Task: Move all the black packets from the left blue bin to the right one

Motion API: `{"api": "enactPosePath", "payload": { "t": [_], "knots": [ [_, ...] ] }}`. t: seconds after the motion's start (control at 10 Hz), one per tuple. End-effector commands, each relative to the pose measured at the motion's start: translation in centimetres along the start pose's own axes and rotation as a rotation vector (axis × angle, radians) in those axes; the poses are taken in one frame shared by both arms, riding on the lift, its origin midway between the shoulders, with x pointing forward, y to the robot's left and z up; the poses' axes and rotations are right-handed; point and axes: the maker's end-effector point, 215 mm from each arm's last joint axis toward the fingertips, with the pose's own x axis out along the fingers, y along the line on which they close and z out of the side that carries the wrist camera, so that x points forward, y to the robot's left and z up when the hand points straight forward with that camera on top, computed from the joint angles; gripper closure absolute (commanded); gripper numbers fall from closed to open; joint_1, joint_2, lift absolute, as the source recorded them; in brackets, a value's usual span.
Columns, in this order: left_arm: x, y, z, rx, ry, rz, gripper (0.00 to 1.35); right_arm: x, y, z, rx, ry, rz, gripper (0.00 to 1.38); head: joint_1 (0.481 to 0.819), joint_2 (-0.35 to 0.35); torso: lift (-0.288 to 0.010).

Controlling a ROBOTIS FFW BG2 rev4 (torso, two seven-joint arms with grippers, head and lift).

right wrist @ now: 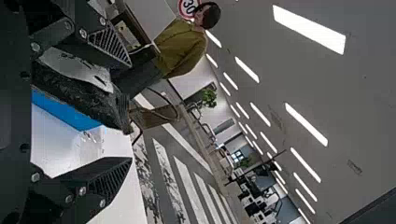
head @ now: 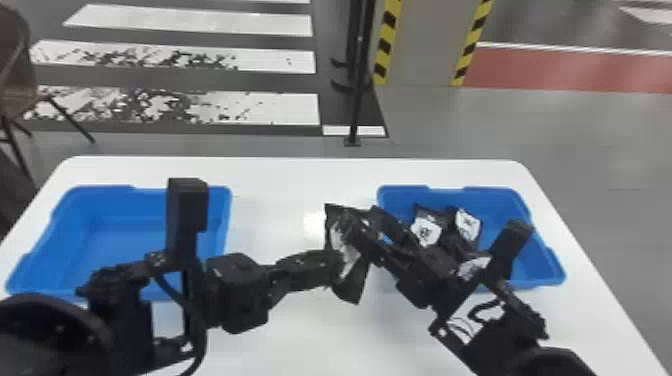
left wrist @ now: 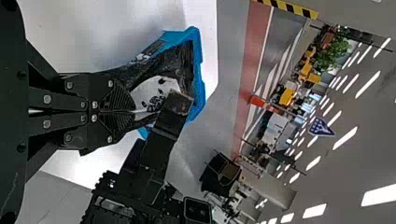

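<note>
Between the two bins, my left gripper [head: 336, 265] is shut on a black packet [head: 356, 280] with a white label. In the left wrist view the left gripper [left wrist: 132, 112] pinches that packet [left wrist: 180, 60]. My right gripper [head: 361, 218] stands open by the packet's upper part, near the right bin's left edge. The right wrist view has the open right gripper [right wrist: 130, 113], with the packet [right wrist: 79, 95] lying between its spread fingers, nearer one of them. Several packets [head: 426, 231] lie in the right blue bin [head: 542, 250], partly hidden by the right arm. The left blue bin [head: 125, 200] is behind the left arm.
Both bins stand on a white table [head: 280, 185], one at each side, with bare tabletop between them. Beyond its far edge are a black post [head: 356, 90] and, at far left, a chair [head: 17, 65].
</note>
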Motion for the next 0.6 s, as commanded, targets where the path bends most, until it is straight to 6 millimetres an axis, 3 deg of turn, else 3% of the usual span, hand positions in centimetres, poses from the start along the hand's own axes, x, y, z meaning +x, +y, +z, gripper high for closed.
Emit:
{"api": "enactPosePath", "payload": {
  "t": [0.0, 0.2, 0.3, 0.5],
  "knots": [
    [0.0, -0.1, 0.0, -0.002, 0.001, -0.003, 1.21, 0.0, -0.2, -1.0, 0.053, 0.018, 0.002, 1.07, 0.695, -0.098, -0.140],
    [-0.2, 0.2, 0.1, -0.002, -0.002, 0.004, 1.21, -0.2, 0.1, -1.4, 0.066, 0.027, 0.007, 1.21, 0.695, -0.095, -0.140],
    [-0.3, 0.5, 0.1, -0.002, -0.004, 0.011, 1.21, -0.3, 0.7, -0.5, 0.050, 0.003, 0.016, 1.28, 0.695, -0.091, -0.140],
    [-0.7, 1.2, 0.4, -0.001, -0.013, 0.028, 1.21, -0.3, 1.6, 0.5, 0.041, -0.023, 0.033, 1.28, 0.695, -0.084, -0.140]
  ]
}}
